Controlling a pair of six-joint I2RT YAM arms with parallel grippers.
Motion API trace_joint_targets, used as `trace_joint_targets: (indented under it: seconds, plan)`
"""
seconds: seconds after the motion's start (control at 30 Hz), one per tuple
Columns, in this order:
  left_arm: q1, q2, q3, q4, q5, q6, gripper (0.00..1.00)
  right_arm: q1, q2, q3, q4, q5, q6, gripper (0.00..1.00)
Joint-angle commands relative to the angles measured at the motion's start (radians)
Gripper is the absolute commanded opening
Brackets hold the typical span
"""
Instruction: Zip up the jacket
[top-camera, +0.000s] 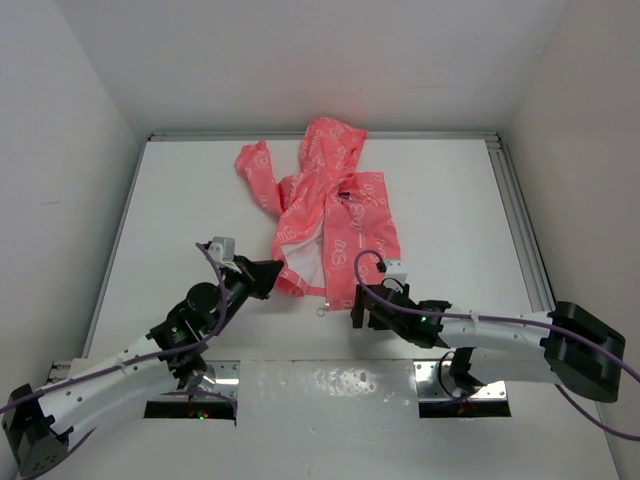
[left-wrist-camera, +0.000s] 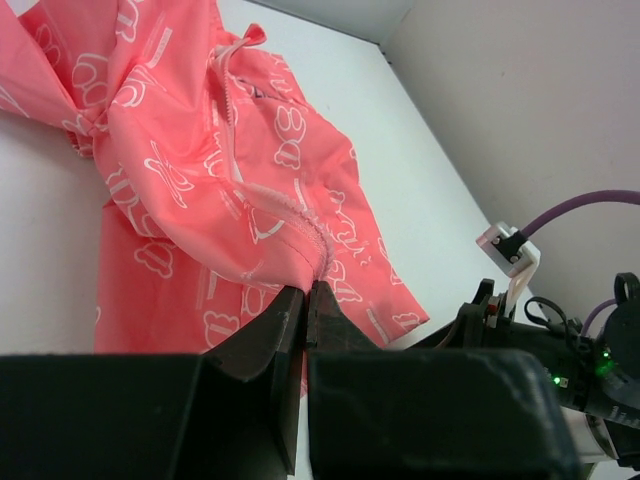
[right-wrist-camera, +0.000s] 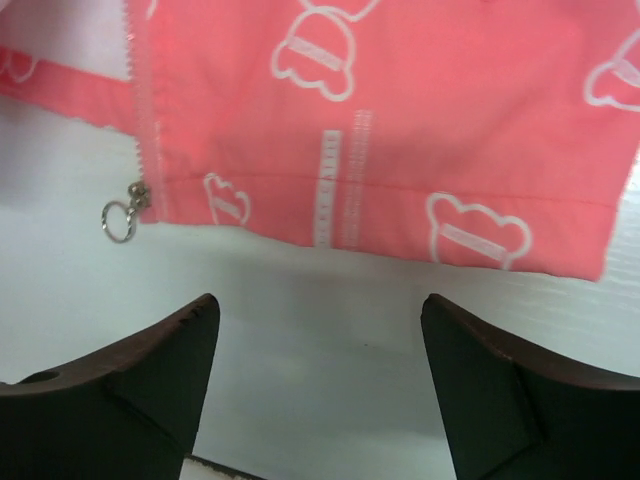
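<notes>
From above, the jacket lies spread near the middle of the table's far edge, hood against that edge and one sleeve reaching toward the far left corner. The front gapes, showing white lining. The left gripper meets the hem's left end. The right gripper sits just nearside of the hem, beside the zipper pull.

Through the left wrist camera, the left gripper is clamped on a fold of the jacket at its zipper edge.

Through the right wrist camera, the right gripper is spread wide over bare table, holding nothing. The jacket's hem is just beyond it, and the ringed zipper pull hangs off to the left.
</notes>
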Motion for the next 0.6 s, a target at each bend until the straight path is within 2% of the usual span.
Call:
trace_joint_targets:
  seconds: [0.0, 0.37, 0.57]
  plan:
    - [0.012, -0.021, 0.01, 0.056, 0.02, 0.002, 0.0, -0.001, -0.034, -0.007, 0.043, 0.098, 0.073, 0.81]
    - [0.012, 0.029, 0.029, 0.042, 0.009, 0.018, 0.0, -0.012, 0.173, 0.071, 0.233, 0.0, 0.088, 0.68]
    - [0.012, 0.012, 0.018, 0.05, 0.009, 0.019, 0.0, -0.017, 0.208, 0.09, 0.263, 0.07, 0.094, 0.58]
